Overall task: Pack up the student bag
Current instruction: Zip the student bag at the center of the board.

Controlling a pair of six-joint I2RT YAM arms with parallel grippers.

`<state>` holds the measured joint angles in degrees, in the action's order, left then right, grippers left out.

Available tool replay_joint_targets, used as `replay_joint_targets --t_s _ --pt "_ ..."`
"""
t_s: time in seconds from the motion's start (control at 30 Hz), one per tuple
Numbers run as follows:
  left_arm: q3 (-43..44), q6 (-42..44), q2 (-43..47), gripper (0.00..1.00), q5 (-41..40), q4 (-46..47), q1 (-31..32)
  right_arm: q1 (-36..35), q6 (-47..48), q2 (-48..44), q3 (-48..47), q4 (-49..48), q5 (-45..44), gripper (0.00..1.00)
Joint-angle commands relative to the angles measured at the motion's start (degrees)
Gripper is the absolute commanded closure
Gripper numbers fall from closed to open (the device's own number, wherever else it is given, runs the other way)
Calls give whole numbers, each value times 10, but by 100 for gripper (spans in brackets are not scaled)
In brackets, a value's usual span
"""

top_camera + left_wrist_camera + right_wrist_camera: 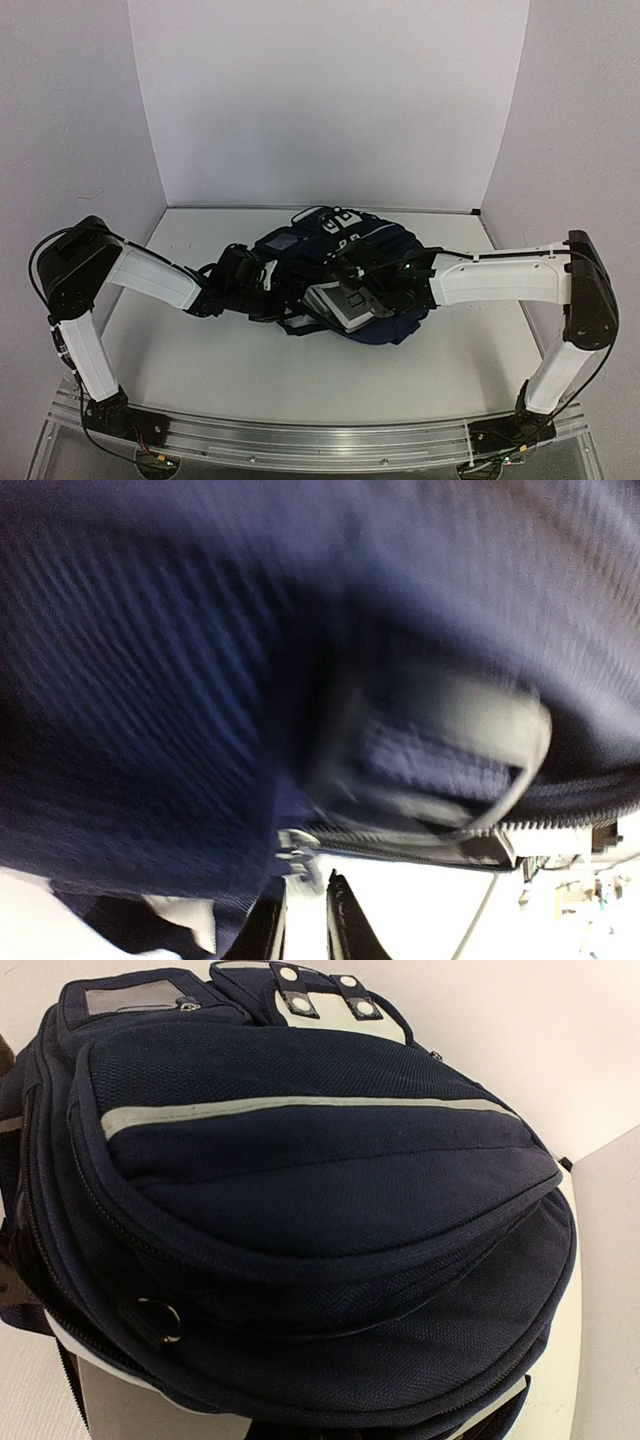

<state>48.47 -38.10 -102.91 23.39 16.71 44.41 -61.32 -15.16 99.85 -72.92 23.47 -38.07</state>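
Starting from the overhead view, the student bag is seen lying in the middle of the table, with both arms reaching in from either side. The left gripper is pressed against the bag's left flank, and the right gripper is sunk among the folds at the near right. A grey flat item, probably a book, juts from the near opening between them, so the step is judged to be seating that item fully inside. From the left wrist, blurred navy fabric fills the picture and a zipper runs along the lower edge. The fingers are set a narrow gap apart just below the zipper's end, and nothing is seen between them. To do the step well, the mouth should be held wide and taut from this side, with the zipper edge lifted clear of the item's corner so the cloth is not dragged inward. From the right wrist, the bag's front panel with its grey stripe and a ring pull is seen close up, and a pale slab shows beneath the lower lip. That gripper's own fingers are not shown here; it is taken to be closed, though whether anything is held cannot be told. The push is best made flat and straight along the item's length, so that a corner is not snagged on the lining.
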Motion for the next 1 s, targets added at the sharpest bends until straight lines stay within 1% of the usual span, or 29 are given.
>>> replay_joint_targets --t_s 0.0,0.13,0.2,0.27,0.4,0.43,0.47,0.67,0.97 --pt "3 -16 14 82 22 -8 26 2 -23 -1 -32 -61 9 100" --pt "-6 -17 6 73 32 21 26 2 -26 -2 -28 -61 12 100" --pt "-8 -9 6 69 26 22 26 2 -26 -3 -28 -61 13 100" --pt "-8 -2 6 66 12 15 26 2 -26 -3 -28 -61 14 100" --pt "-24 13 22 56 -26 2 25 2 -27 -7 -27 -61 13 100" --pt "-28 18 28 55 -36 1 25 2 -27 -8 -26 -61 13 100" --pt "-35 23 34 55 -43 0 25 2 -28 -10 -25 -61 13 100" --pt "-79 61 58 64 -96 41 20 2 -27 -9 -24 -61 14 100" --pt "-51 102 29 70 -104 67 -1 2 -32 -15 -21 -61 17 100"
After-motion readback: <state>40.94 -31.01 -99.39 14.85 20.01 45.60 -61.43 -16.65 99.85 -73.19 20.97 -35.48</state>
